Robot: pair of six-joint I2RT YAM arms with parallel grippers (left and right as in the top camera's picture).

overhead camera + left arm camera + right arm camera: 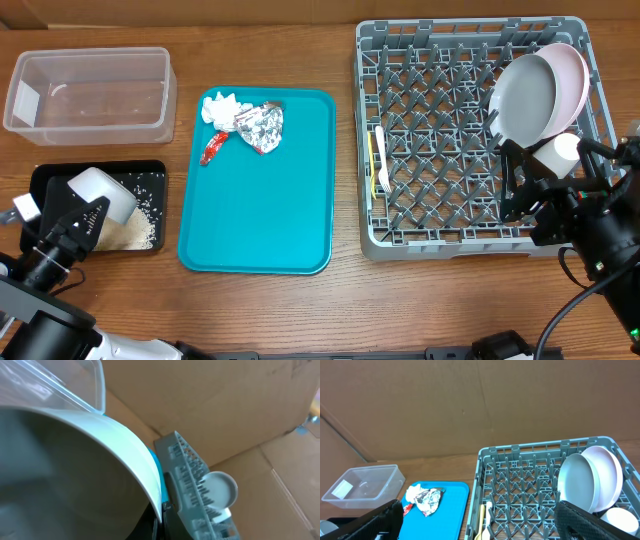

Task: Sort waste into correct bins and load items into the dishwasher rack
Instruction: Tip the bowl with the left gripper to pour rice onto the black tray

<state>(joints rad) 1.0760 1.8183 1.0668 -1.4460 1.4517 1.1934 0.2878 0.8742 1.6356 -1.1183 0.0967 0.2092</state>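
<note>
My left gripper (85,217) is shut on the rim of the small grey bowl (103,190), tilted over the black tray (50,176), which holds rice (140,232). The bowl (60,475) fills the lower left of the left wrist view. The napkin (220,108), foil wrapper (262,127) and red packet (211,150) lie on the teal tray (257,210). The rack (440,140) holds the grey dish (523,98), pink plate (570,75), white cup (556,152), yellow spoon (371,160) and white fork (381,168). My right gripper (480,510) is open and empty at the rack's front right.
The clear tub (88,90) stands at the back left, behind the black tray, and looks empty. Cardboard walls (470,405) close off the back. The rack (530,485) takes up the right side of the table.
</note>
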